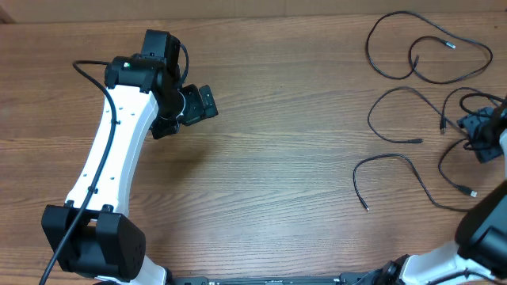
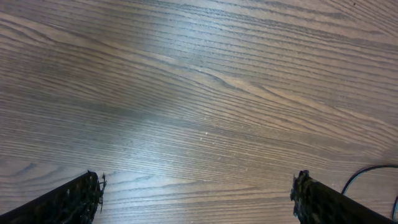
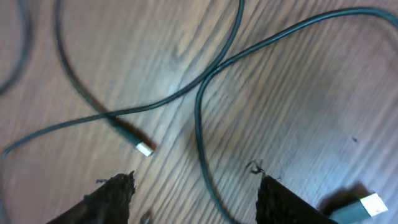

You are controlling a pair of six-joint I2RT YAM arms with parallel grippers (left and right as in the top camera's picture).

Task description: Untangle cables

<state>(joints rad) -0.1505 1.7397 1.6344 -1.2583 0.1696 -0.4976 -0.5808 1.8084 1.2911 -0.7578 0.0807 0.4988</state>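
Several thin black cables lie on the wooden table at the right in the overhead view: a big loop (image 1: pixel 394 77) at the top, an arc (image 1: pixel 404 89) under it, and a lower one (image 1: pixel 396 156). My right gripper (image 1: pixel 479 141) is down among them at the right edge. In the right wrist view it (image 3: pixel 196 196) is open, and one cable (image 3: pixel 200 143) runs between its fingers (image 3: pixel 115 196) without touching either. Another cable crosses a different one and ends in a silver plug (image 3: pixel 144 149). My left gripper (image 1: pixel 202 103) stands far off at the left, open (image 2: pixel 196 199) over bare wood.
A second silver plug (image 3: pixel 372 203) lies just right of my right gripper's right finger. The left arm's white link (image 1: pixel 111 150) stretches from the front left base toward the back. Its thick black wiring (image 1: pixel 87 67) loops beside it.
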